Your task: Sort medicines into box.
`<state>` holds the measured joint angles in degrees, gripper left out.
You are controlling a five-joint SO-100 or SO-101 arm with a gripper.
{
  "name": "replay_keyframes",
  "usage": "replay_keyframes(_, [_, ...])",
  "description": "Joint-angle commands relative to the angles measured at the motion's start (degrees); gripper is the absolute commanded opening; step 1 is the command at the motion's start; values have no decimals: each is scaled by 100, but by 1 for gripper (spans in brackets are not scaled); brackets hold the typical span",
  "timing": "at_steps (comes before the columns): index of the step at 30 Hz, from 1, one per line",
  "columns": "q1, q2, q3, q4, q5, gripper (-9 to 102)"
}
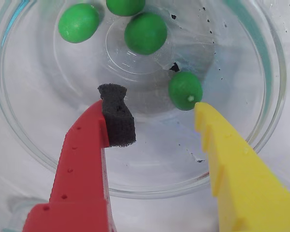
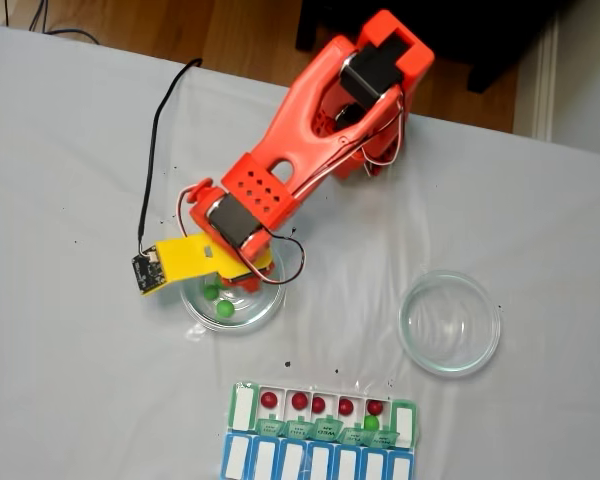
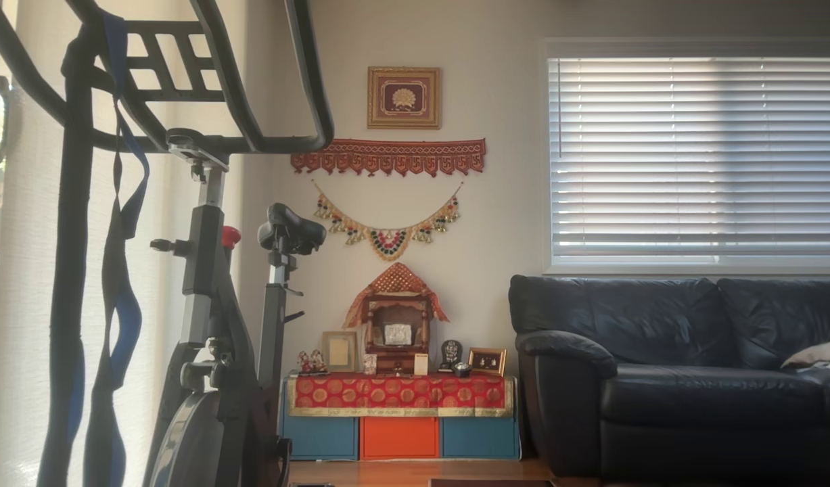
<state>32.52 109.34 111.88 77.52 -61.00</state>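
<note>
In the wrist view I hold the red-and-yellow two-finger gripper (image 1: 157, 108) spread wide over the clear round glass dish (image 1: 268, 121). The nearest glossy green ball (image 1: 184, 90) lies just off the yellow fingertip (image 1: 205, 116), right of centre; three others sit at upper left.

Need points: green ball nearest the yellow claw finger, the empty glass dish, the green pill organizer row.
Green ball (image 1: 185, 90), wrist view: middle of the ball beside the yellow fingertip.
Empty glass dish (image 2: 412, 302), fixed view: left rim.
Green pill organizer row (image 2: 242, 407), fixed view: white left end.
</note>
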Motion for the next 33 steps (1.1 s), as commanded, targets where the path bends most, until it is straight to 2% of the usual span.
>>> replay_keyframes(1, [18,202,-35,79,-35,24])
replay_keyframes(19, [-105,404,404,-387,105,22])
replay_keyframes(33, [-97,387,510,-387,79,22])
